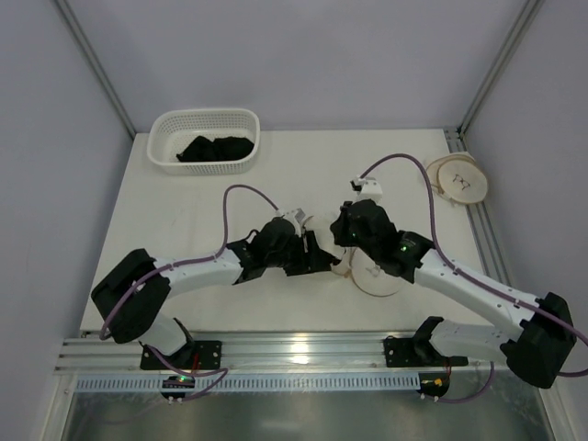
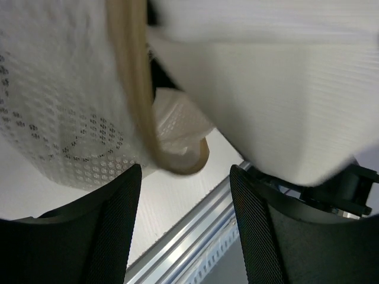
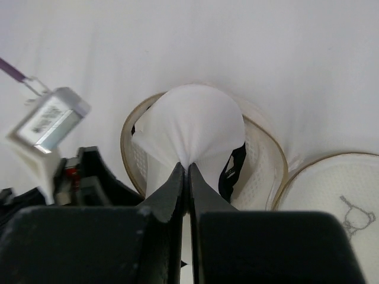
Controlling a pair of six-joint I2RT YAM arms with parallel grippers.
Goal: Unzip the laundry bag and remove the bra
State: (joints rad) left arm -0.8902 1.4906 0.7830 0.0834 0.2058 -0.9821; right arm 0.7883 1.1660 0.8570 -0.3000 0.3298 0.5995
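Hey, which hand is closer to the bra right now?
Right. The right hand is shut on the bra, pinching its white cup above the laundry bag. The left hand is open, its fingers either side of the bag's brown rim.

Mesh laundry bag [image 3: 260, 157], smooth cloth bra [image 3: 195, 124]

Soft, even light is coming from overhead, leaving only faint, diffuse shadows on the table [image 1: 165, 216]. Nothing is glaring, though the bra [image 3: 195, 124] is nearly washing out white. My left wrist camera is blurring the laundry bag [image 2: 59, 118] up close, and my right fingers [image 3: 169, 201] are showing dark and slightly soft.
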